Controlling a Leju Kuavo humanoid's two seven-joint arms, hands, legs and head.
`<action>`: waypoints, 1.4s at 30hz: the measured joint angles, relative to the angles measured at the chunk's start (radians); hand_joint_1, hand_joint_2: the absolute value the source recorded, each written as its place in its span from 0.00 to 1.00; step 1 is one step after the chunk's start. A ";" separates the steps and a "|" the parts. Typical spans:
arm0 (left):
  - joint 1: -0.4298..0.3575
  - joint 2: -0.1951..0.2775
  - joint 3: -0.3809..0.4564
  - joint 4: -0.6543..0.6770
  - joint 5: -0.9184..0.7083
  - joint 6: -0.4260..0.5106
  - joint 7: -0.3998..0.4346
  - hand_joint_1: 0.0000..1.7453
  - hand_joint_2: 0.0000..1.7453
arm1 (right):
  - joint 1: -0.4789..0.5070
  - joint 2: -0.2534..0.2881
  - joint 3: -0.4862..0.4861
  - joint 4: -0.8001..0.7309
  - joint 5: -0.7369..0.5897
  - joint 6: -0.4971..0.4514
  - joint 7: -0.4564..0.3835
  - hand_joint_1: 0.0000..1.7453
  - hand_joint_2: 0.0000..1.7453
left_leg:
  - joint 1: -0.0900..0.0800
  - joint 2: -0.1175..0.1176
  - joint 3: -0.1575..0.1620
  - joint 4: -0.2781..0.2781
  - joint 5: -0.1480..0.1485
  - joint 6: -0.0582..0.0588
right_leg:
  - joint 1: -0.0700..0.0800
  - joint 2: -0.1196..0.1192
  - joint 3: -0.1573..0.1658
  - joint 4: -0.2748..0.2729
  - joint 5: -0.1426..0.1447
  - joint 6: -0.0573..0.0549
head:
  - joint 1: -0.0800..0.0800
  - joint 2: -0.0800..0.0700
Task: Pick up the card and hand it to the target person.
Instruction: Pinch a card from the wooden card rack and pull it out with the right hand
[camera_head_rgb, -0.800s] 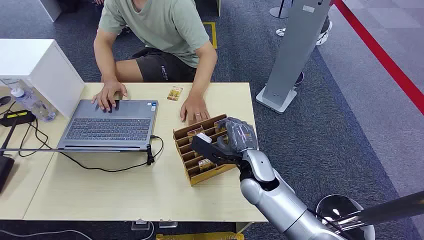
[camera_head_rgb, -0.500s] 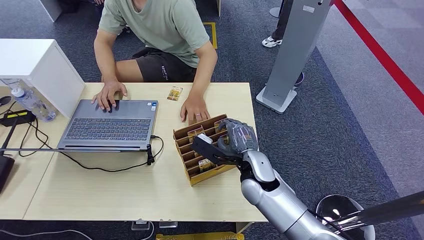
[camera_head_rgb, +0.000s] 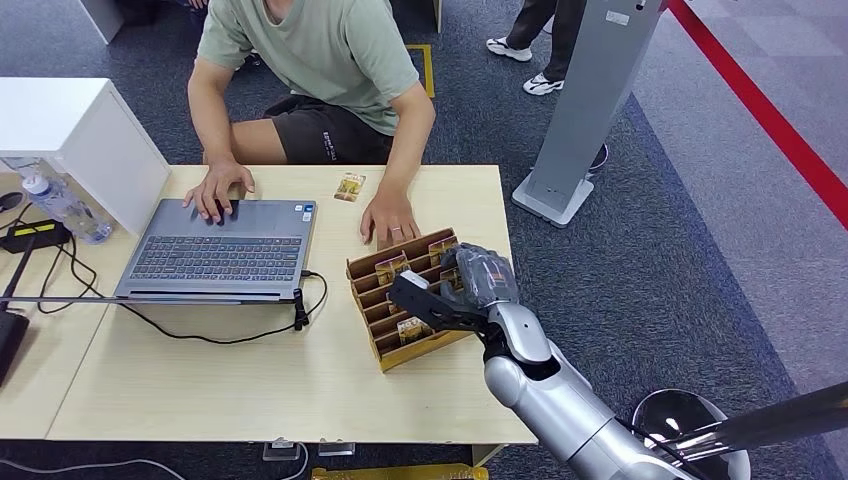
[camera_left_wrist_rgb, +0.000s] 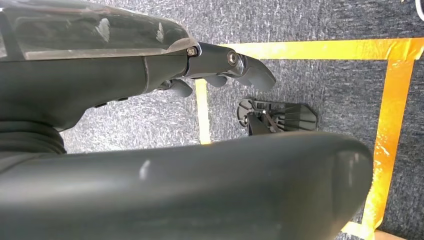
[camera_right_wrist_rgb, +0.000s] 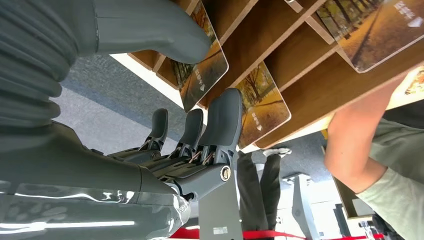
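A wooden card rack (camera_head_rgb: 377, 334) stands on the table's right part, with picture cards (camera_head_rgb: 390, 265) upright in its slots. My right hand (camera_head_rgb: 455, 290) hovers over the rack's right side, fingers apart. In the right wrist view its thumb (camera_right_wrist_rgb: 150, 30) and fingers (camera_right_wrist_rgb: 220, 120) flank one orange card (camera_right_wrist_rgb: 202, 75) that still sits in its slot (camera_right_wrist_rgb: 280, 45), and I cannot tell whether they touch it. A second card (camera_right_wrist_rgb: 262, 100) stands beside it. Across the table sits a person (camera_head_rgb: 310, 60), one hand (camera_head_rgb: 388, 220) flat just behind the rack. My left hand (camera_left_wrist_rgb: 215, 65) hangs over the floor, holding nothing.
An open laptop (camera_head_rgb: 215, 250) lies to the left of the rack, under the person's other hand (camera_head_rgb: 215, 190), with a cable (camera_head_rgb: 200, 335) looping across the table. A loose card (camera_head_rgb: 349, 186) lies near the far edge. At the left stand a white box (camera_head_rgb: 70, 135) and a bottle (camera_head_rgb: 60, 205). A grey pillar (camera_head_rgb: 590, 100) rises at the right.
My right hand has edged slightly lower and to the right over the rack. A passer-by's feet have moved left behind the grey pillar. The seated person has not moved.
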 joint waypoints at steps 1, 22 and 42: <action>0.000 0.000 0.000 0.000 0.000 0.000 0.000 0.00 0.00 | 0.000 0.000 0.000 0.003 0.000 0.000 0.000 0.51 1.00 | 0.000 0.000 0.000 0.000 0.000 0.000 | 0.000 0.000 0.000 0.000 0.000 0.000 | 0.000 0.000; 0.000 0.000 0.000 0.000 0.000 -0.008 0.000 0.00 0.00 | 0.010 -0.003 -0.025 0.024 0.002 0.000 0.014 0.74 1.00 | 0.000 0.000 0.000 0.000 0.000 0.000 | 0.000 0.000 0.000 0.000 0.000 0.000 | 0.000 0.000; -0.004 0.000 -0.011 0.000 -0.074 0.013 0.010 0.00 0.00 | 0.029 -0.015 -0.048 0.005 0.005 0.000 0.032 0.84 1.00 | 0.000 0.000 0.000 0.000 0.000 0.000 | 0.000 0.000 0.000 0.000 0.000 0.000 | 0.000 0.000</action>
